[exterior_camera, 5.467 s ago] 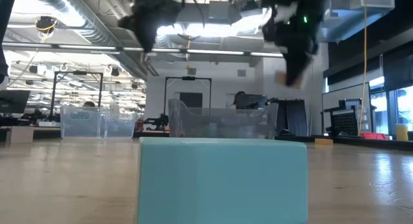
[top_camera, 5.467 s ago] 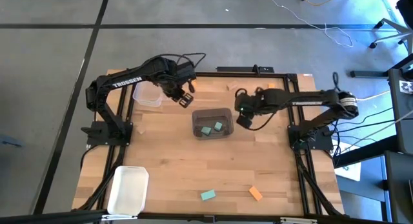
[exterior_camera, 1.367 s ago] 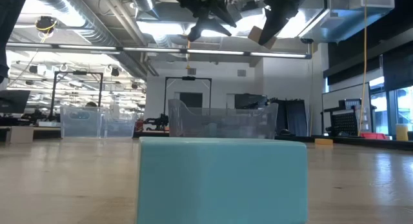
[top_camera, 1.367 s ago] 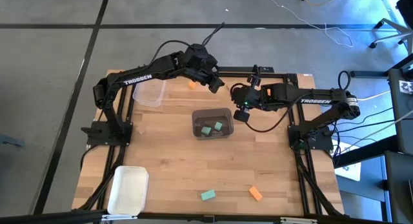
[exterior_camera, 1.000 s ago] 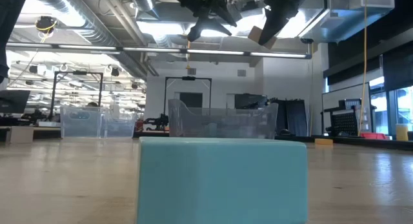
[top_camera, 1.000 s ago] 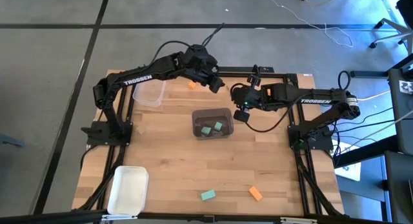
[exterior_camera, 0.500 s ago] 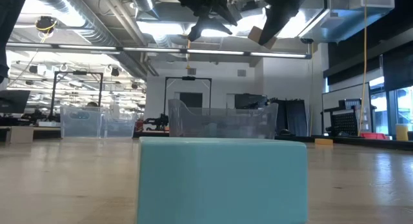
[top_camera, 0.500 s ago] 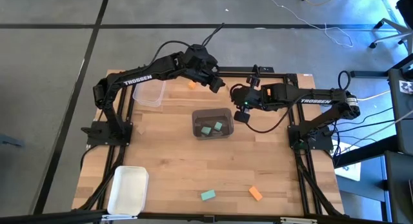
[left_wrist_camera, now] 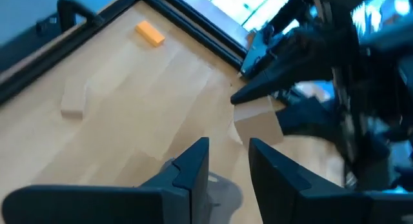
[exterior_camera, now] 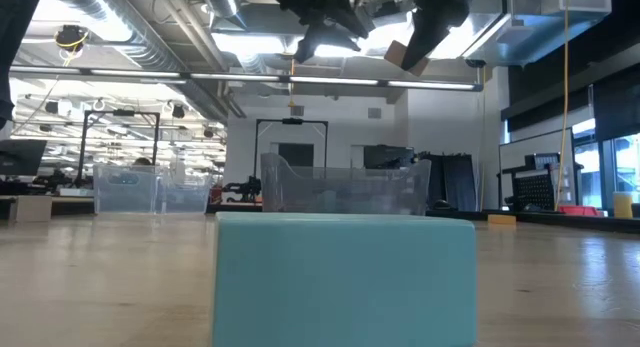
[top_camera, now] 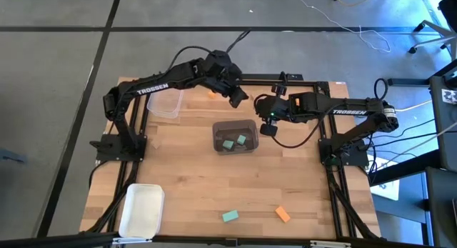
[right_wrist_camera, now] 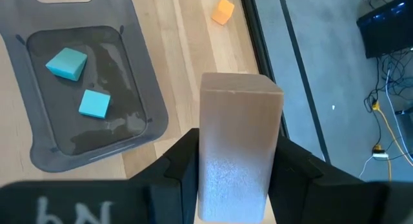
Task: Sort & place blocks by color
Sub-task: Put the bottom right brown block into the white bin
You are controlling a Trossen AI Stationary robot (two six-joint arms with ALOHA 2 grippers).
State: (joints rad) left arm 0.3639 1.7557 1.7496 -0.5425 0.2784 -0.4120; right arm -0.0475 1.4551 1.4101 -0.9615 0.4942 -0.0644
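High view shows a smoky clear bin (top_camera: pixel 235 136) at the table's middle holding two teal blocks (top_camera: pixel 235 142), with a clear empty-looking bin (top_camera: pixel 163 105) near the far left corner and a white bin (top_camera: pixel 141 209) at the near left corner. The right gripper (top_camera: pixel 265 124) hangs just beside the smoky bin's right end, fingers clamped on a tan block (right_wrist_camera: pixel 239 143). The left gripper (top_camera: pixel 238 95) hovers over the far table, fingers (left_wrist_camera: pixel 193 166) parted and holding nothing, near an orange block (left_wrist_camera: pixel 150 33) and another tan block (left_wrist_camera: pixel 73 99). Apart on the near table lie a teal block (top_camera: pixel 230 216) and an orange one (top_camera: pixel 283 214).
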